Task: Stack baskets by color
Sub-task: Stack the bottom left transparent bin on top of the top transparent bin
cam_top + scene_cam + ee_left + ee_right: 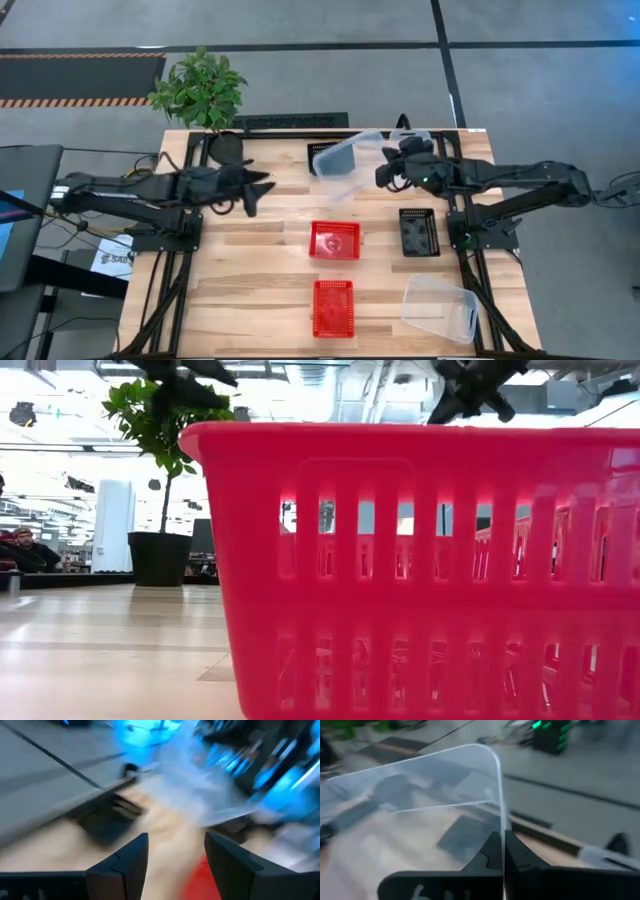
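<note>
My right gripper point(383, 172) is shut on a clear bin point(348, 162) held in the air at the far middle of the table, partly over a black basket point(320, 152). My left gripper point(255, 190) stands open above the table's left half with nothing between its fingers point(131, 857). Two red baskets point(334, 240) point(333, 307) sit on the table in the middle, one nearer than the other. A second black basket point(418, 232) sits at the right, and another clear bin point(440, 308) at the near right. My right gripper pinches the clear bin's wall at its rim point(501, 822) between its two fingers. The fingers come from the table's right, slanting slightly down. The bin is lifted clear of the table and tilted, reaching out past the fingers toward the left.
A potted plant point(200, 90) stands at the far left corner in a round black pot point(225, 148). Something clear point(408, 136) lies at the far right behind my right gripper. In the low view the near red basket point(430, 570) fills most of the sight.
</note>
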Available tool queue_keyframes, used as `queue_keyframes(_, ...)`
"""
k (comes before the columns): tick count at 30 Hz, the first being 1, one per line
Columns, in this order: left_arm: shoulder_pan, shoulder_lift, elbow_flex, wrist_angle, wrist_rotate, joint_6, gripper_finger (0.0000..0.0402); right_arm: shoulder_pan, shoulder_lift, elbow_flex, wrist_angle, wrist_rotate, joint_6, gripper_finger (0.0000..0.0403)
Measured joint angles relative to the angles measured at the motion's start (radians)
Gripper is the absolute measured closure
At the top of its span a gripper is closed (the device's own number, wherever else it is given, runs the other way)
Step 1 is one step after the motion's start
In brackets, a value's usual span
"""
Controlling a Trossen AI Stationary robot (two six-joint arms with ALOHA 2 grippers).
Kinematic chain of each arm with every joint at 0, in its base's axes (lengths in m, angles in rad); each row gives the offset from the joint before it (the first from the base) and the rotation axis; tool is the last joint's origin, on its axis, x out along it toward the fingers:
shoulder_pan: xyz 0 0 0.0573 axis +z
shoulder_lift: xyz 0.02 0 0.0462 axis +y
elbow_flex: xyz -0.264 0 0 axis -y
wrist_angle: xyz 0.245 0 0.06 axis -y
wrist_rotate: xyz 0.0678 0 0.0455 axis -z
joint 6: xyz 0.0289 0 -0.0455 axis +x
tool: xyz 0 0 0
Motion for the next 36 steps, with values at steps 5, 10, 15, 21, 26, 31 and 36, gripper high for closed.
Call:
queue_keyframes(5, 0.018, 0.101, -0.024, 0.152, 0.117, -0.178, 0.0221, 0.030, 0.065, -0.007, 0.019, 0.159, -0.019, 0.0401)
queue_keyframes(10, 0.019, 0.202, -0.024, 0.201, 0.012, -0.260, 0.0221, 0.017, 0.154, -0.008, 0.128, 0.176, -0.074, 0.0401)
queue_keyframes(15, 0.019, 0.288, -0.024, 0.262, -0.092, -0.320, 0.0221, 0.013, 0.224, -0.008, 0.309, 0.232, -0.180, 0.0401)
queue_keyframes(21, 0.019, 0.347, -0.024, 0.318, -0.208, -0.333, 0.0221, 0.022, 0.334, -0.008, 0.555, 0.314, -0.370, 0.0401)
queue_keyframes(26, 0.002, 0.353, -0.024, 0.326, -0.259, -0.348, 0.0221, 0.025, 0.412, -0.007, 0.674, 0.313, -0.457, 0.0401)
queue_keyframes(31, 0.020, 0.353, -0.024, 0.262, -0.354, -0.400, 0.0221, 0.040, 0.481, -0.007, 0.847, 0.316, -0.587, 0.0401)
queue_keyframes(36, 0.056, 0.359, -0.024, 0.201, -0.365, -0.435, 0.0221, 0.080, 0.535, -0.007, 1.018, 0.316, -0.717, 0.0401)
